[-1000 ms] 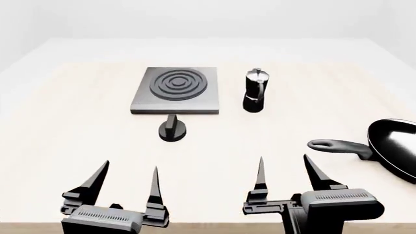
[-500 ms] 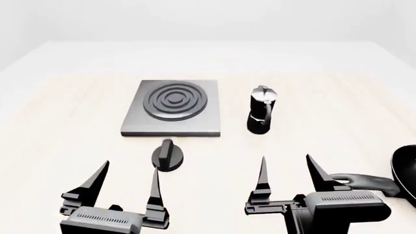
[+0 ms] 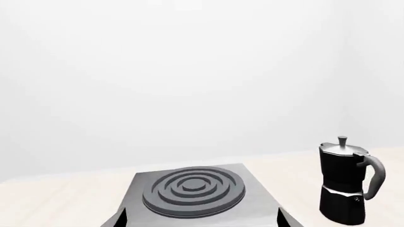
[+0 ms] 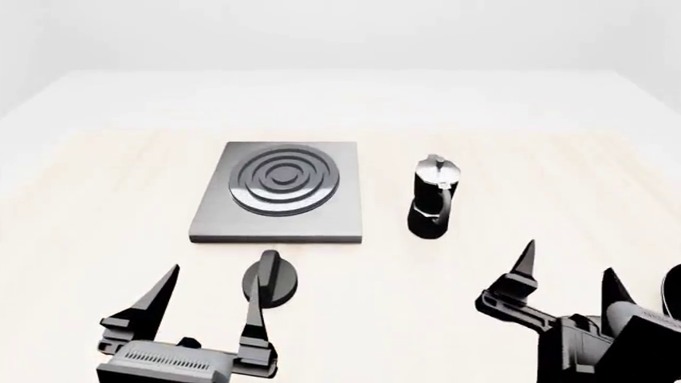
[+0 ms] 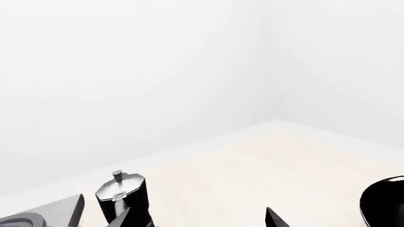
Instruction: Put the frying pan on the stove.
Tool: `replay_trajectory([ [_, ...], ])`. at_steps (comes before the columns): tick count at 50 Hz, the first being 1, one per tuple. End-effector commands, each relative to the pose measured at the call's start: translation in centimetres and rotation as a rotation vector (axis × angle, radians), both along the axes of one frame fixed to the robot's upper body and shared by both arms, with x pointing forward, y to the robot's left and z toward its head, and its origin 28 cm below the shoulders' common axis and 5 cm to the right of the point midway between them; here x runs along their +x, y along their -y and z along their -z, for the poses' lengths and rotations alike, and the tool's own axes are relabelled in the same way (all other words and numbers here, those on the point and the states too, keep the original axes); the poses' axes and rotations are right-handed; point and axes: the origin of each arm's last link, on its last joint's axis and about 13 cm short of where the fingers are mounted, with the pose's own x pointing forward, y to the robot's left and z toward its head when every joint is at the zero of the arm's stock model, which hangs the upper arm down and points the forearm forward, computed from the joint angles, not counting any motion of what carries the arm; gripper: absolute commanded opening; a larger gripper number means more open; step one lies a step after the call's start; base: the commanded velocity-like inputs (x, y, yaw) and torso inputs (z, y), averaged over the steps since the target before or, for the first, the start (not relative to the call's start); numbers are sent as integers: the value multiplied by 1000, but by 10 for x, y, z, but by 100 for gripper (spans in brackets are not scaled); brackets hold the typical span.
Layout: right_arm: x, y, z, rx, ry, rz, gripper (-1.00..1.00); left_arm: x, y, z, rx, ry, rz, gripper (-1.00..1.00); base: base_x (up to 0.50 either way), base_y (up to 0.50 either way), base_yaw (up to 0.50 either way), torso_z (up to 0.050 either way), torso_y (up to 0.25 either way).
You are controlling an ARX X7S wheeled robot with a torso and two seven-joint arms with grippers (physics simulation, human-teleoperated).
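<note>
Head view: the stove [image 4: 279,202] lies flat mid-table, with the knob [image 4: 268,282] just near of it and the moka pot [image 4: 432,207] upright to its right. Only a sliver of the pan [image 4: 671,292] shows at the far right edge, near the right gripper [image 4: 567,278], whose fingers stand spread wide apart and hold nothing. At the near left, the left gripper [image 4: 209,294] also gapes open and empty, near the knob.

stove [image 4: 279,193] top bare | moka pot [image 4: 433,207] beside it | knob [image 4: 269,280] just before
</note>
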Motion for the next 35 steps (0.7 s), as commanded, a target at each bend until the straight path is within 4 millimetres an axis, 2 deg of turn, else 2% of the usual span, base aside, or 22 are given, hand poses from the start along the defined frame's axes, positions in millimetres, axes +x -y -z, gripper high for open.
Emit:
replay_trajectory([
  [1, -6, 10, -7, 79, -24, 175, 100, -1, 0, -1, -3, 0, 1, 100, 0, 0, 0, 0, 0],
  [14, -10, 12, -7, 124, -25, 237, 100, -1, -1, -1, -5, 1, 3, 100, 0, 0, 0, 0, 0],
  [35, -5, 16, 2, 228, -51, 288, 100, -1, 0, -2, -6, 4, 5, 100, 0, 0, 0, 0, 0],
])
